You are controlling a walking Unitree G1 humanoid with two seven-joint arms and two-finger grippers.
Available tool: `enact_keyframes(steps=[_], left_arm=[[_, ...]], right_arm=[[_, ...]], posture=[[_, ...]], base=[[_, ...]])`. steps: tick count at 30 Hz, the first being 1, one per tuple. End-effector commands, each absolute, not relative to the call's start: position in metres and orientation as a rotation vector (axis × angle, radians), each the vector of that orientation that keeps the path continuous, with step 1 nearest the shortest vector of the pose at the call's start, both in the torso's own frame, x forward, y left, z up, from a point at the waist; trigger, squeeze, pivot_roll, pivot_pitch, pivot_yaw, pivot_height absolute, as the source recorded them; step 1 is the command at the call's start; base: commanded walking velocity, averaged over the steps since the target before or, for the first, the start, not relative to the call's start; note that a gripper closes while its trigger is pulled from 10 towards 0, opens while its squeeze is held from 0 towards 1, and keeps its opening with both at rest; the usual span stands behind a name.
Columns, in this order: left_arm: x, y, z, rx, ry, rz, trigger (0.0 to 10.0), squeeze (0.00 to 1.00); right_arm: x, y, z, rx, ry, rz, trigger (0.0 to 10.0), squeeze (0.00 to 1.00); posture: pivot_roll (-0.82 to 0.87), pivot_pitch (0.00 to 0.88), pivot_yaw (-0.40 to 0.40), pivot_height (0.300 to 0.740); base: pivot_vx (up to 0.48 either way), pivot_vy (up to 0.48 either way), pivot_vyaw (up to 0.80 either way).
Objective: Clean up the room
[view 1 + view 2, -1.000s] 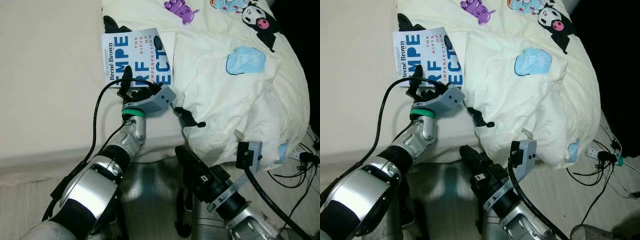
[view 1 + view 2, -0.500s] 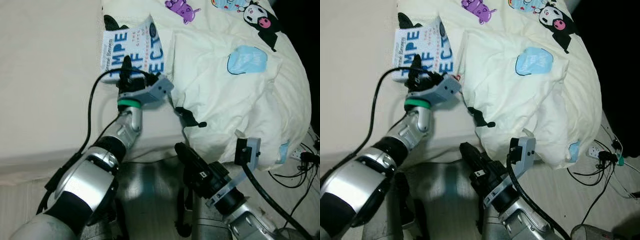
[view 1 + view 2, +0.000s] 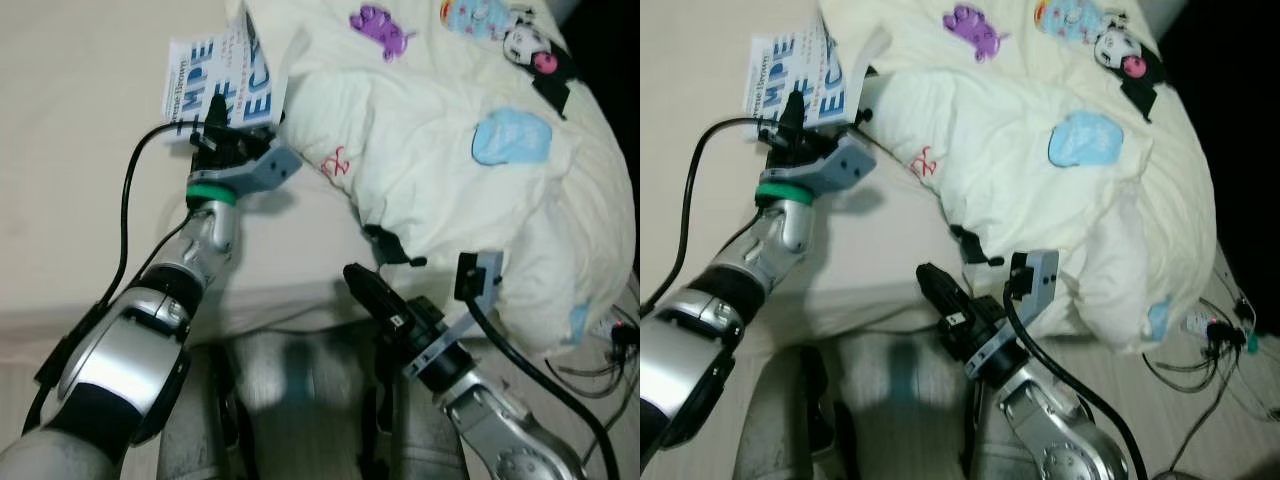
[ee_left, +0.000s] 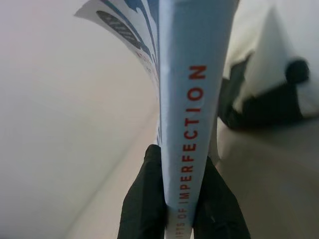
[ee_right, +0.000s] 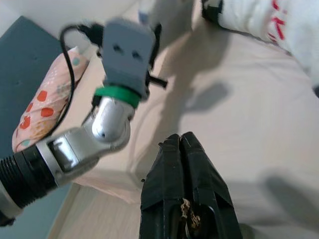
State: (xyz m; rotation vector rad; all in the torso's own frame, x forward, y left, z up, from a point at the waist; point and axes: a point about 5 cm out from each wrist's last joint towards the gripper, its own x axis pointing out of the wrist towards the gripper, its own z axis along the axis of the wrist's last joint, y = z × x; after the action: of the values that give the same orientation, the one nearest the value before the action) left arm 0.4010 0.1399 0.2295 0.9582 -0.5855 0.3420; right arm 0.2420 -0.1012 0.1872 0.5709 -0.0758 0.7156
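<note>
A white and blue paperback book [image 3: 222, 75] is held up off the cream bed sheet [image 3: 70, 180], its cover bending. My left gripper [image 3: 213, 122] is shut on its lower edge; in the left wrist view the black fingers [image 4: 149, 199] pinch the book's spine [image 4: 192, 129], which reads "OF IMPERFECTION". My right gripper [image 5: 180, 144] is shut with nothing in it and hovers low at the bed's near edge. A rumpled cream duvet [image 3: 450, 170] with cartoon prints lies to the right of the book.
A pink pillow with red dots [image 5: 47, 94] lies at the bed's side. Cables and a power strip [image 3: 1215, 335] are on the floor at the right. The bed's front edge [image 3: 300, 300] runs just ahead of my body.
My left gripper has lifted the book off the sheet and carried it left and away from the duvet. The camera has shifted too.
</note>
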Motion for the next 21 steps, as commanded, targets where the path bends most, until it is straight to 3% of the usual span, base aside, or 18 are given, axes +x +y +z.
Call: enact_keyframes(steps=[1,2,3,5,6,8,11,16,21], left_arm=[[0.398,0.149,0.234,0.811,-0.586,0.359,0.0,0.00],[0.397,0.154,0.237,0.741,-0.581,0.374,0.0,0.00],[0.395,0.156,0.245,0.592,-0.570,0.345,9.0,0.00],[0.393,0.156,0.251,0.499,-0.571,0.313,9.0,0.00],[0.390,0.154,0.256,0.429,-0.582,0.271,10.0,0.00],[0.384,0.148,0.263,0.350,-0.596,0.199,10.0,0.00],[0.357,0.129,0.284,0.097,-0.622,-0.048,10.0,0.00],[0.344,0.127,0.295,0.033,-0.656,-0.116,10.0,0.00],[0.331,0.142,0.293,0.038,-0.629,-0.146,10.0,0.00]], right_arm=[[0.246,-0.106,0.179,0.554,-0.061,0.706,10.0,0.00],[0.248,-0.107,0.179,0.547,-0.065,0.707,10.0,0.00],[0.252,-0.109,0.182,0.527,-0.090,0.693,10.0,0.00],[0.254,-0.110,0.185,0.513,-0.107,0.682,10.0,0.00],[0.258,-0.113,0.187,0.497,-0.126,0.659,10.0,0.00],[0.264,-0.117,0.190,0.441,-0.148,0.617,10.0,0.00],[0.281,-0.127,0.208,0.289,-0.239,0.527,10.0,0.00],[0.286,-0.130,0.223,0.239,-0.314,0.505,10.0,0.00],[0.298,-0.140,0.239,0.161,-0.423,0.442,10.0,0.00]], posture=[[-0.10,0.217,0.038,0.567],[-0.10,0.217,0.038,0.567],[-0.08,0.195,0.031,0.567],[-0.08,0.195,0.031,0.567],[-0.07,0.173,0.023,0.567],[-0.06,0.152,0.011,0.567],[-0.04,0.116,-0.007,0.567],[-0.03,0.095,-0.014,0.567],[-0.01,0.059,-0.010,0.571]], base=[[0.000,0.000,0.00],[0.000,0.000,0.00],[0.000,0.000,0.00],[0.000,0.000,0.00],[0.000,0.000,0.00],[0.000,0.000,0.00],[0.000,0.000,0.00],[0.000,0.000,0.00],[0.000,0.000,0.00]])
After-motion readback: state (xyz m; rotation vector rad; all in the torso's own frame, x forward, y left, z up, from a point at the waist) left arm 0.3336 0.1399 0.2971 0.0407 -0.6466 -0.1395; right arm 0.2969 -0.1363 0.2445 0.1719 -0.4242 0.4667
